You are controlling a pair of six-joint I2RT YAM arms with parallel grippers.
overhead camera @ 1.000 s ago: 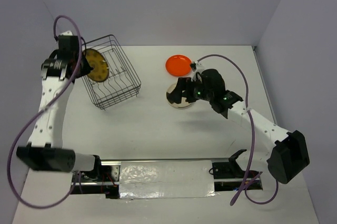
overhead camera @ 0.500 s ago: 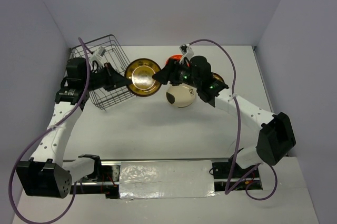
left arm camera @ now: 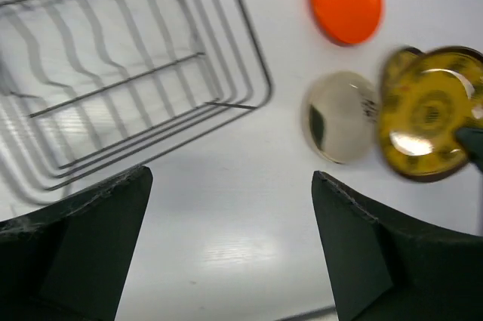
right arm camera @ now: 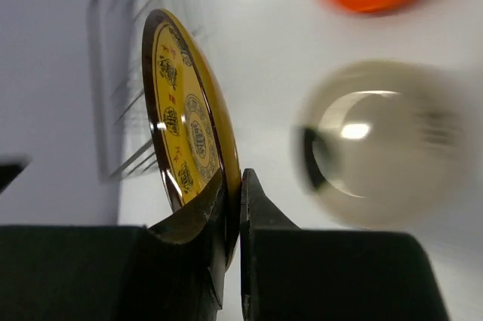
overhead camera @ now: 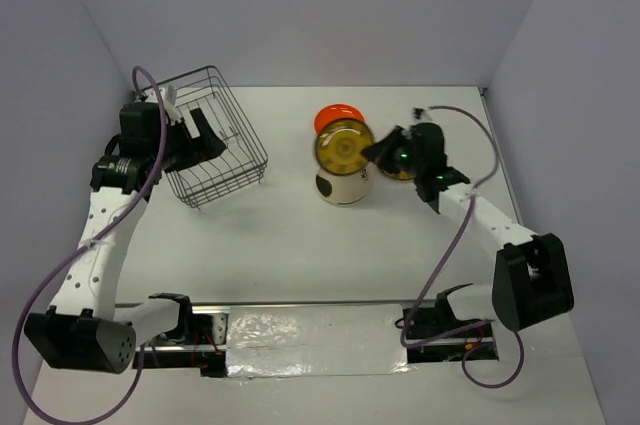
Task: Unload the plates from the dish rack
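Last leg of the unloading, by the look of it. The right gripper (right arm camera: 234,185) is clamped tight on the rim of the dark brown round plate with the yellow-gold pattern (overhead camera: 343,147), holding it up in the air, tilted only partly. It hangs over the right-centre of the white table (overhead camera: 300,245), right above the cream round plate with the dark blotch (overhead camera: 343,188) that lies flat there. The plain bright orange round plate (overhead camera: 335,113) lies just behind that one.

The left gripper (left arm camera: 230,177) has its jaws spread wide with nothing between them, hovering at the near side of the grey wire dish rack (overhead camera: 215,145) at the far left. I can't spot a single plate left in the rack from any view.

I reckon the next move is to tip the patterned plate flat, lower it and let go. The cream plate sits directly underneath, so it either stacks on that or has to shift sideways first. Dropped at a tilt, it could clip the cream plate's rim or roll off
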